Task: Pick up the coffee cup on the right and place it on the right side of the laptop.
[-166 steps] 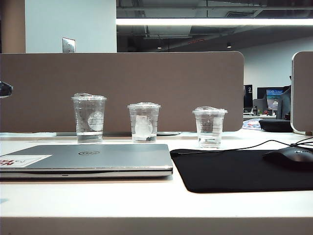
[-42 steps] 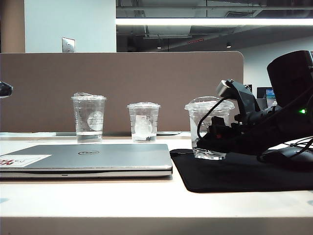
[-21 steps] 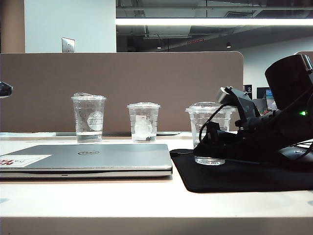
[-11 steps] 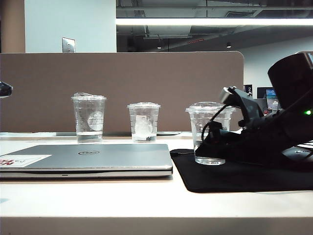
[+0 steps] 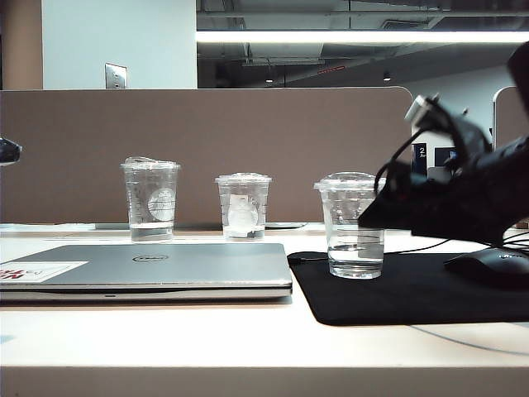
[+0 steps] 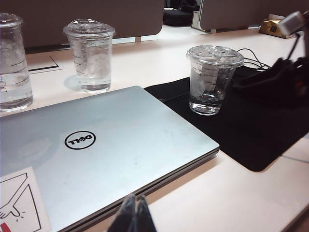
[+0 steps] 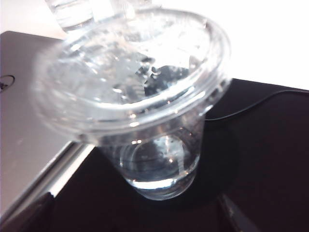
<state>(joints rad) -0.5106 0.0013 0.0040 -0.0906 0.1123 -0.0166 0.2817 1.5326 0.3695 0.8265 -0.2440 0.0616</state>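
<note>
On the black mat [image 5: 413,289], just right of the laptop [image 5: 165,266], the coffee cup [image 5: 355,225] is seen standing upright with its lid on and a little clear liquid at the bottom; thin dark lines are visible on its side. No contact with the cup is noted: the right claw [image 5: 382,217] is held just beside it on the right in the exterior view, slightly above the mat, with the dark arm behind it running off the right edge. In the right wrist view the cup [image 7: 145,111] is shown close up and blurred, and only the tips of two dark fingers [image 7: 231,215] are caught at the lower corners, set wide apart with the cup's base between and beyond them; the claw is read as spread and empty. The laptop is closed and laid flat on the white table [image 5: 248,339], a round logo on its lid and a white sticker with red lettering at its near left corner. Two further clear lidded cups are recorded behind the laptop near the brown partition [image 5: 207,149]: the taller logo cup [image 5: 150,200] to the left and the white-patch cup [image 5: 243,207] near the middle, well apart from each other. A dark mouse [image 5: 492,266] is seen at the right end of the mat. The left claw [image 6: 132,217] is shown in the left wrist view above the near edge of the laptop lid, its two dark fingers pressed together with nothing between them.
</note>
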